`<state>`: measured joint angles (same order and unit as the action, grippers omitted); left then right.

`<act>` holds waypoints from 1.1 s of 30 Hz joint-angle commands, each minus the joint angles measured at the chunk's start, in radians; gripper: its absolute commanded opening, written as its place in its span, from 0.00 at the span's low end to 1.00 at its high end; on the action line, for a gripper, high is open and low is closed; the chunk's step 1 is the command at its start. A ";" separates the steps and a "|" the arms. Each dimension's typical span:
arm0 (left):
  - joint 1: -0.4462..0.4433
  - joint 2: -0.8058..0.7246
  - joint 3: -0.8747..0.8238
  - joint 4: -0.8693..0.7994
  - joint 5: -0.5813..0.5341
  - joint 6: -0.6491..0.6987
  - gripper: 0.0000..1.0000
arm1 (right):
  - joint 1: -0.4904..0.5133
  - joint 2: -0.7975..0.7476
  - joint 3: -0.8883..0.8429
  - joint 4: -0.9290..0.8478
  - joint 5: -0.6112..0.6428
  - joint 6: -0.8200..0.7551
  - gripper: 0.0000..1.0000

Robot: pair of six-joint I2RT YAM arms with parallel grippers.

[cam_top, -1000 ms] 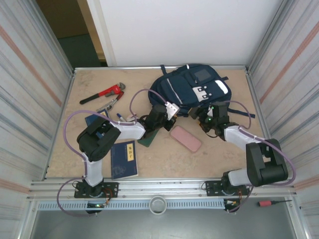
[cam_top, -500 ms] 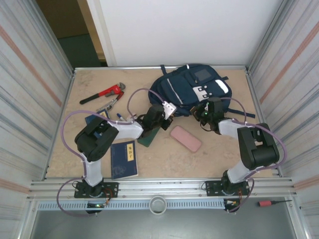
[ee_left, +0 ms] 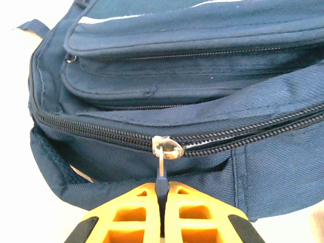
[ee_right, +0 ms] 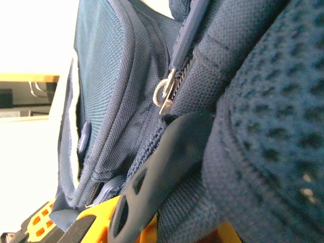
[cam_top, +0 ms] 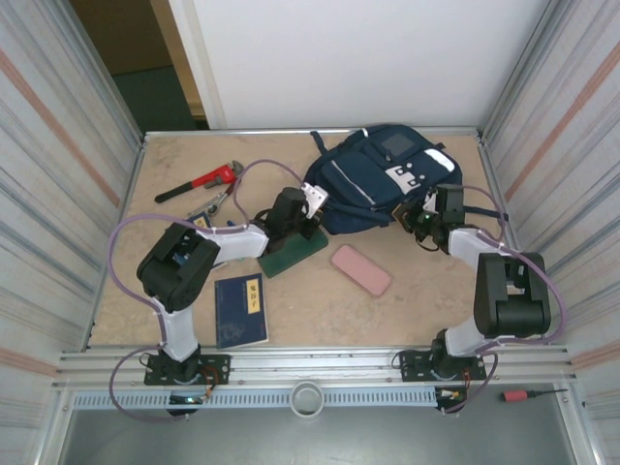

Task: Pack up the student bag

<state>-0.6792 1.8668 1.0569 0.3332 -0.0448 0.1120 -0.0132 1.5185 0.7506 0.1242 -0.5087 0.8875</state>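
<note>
Student bag [cam_top: 373,179] pulled rightward, bunched; main zipper [ee_left: 167,147] part-open.

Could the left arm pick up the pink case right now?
Probably not yet. The left gripper is shut on the student bag's zipper pull, so it's busy. The pink case lies nearby on the table with nothing on it, so after letting go it could likely reach.

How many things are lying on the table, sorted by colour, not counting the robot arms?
Blue: 3 (backpack, booklet, book partly under the left arm)
Red: 2 (wrench, red-handled pliers)
Pink: 1 (case)
Green: 1 (notebook)
Total: 7, leaving out the small bits beside the wrench, which are too small to tell.
</note>
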 commanded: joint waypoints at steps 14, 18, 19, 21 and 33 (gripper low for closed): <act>-0.162 0.065 0.124 -0.052 0.094 -0.009 0.00 | -0.084 -0.148 -0.075 -0.127 0.027 -0.076 0.69; -0.179 0.058 0.114 -0.051 0.094 -0.004 0.00 | 0.034 -0.211 -0.136 -0.081 0.123 -0.009 0.77; -0.181 0.058 0.110 -0.050 0.094 -0.003 0.00 | 0.061 -0.207 -0.133 -0.070 0.148 -0.001 0.78; -0.186 0.057 0.105 -0.049 0.094 -0.002 0.00 | 0.100 -0.170 -0.112 -0.037 0.173 0.021 0.79; -0.129 -0.002 0.037 -0.048 -0.004 0.018 0.00 | 0.039 -0.104 -0.051 -0.055 0.157 -0.052 0.04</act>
<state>-0.8440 1.9278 1.1225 0.2832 -0.0086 0.1123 0.0792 1.4704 0.6872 0.0708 -0.3759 0.9012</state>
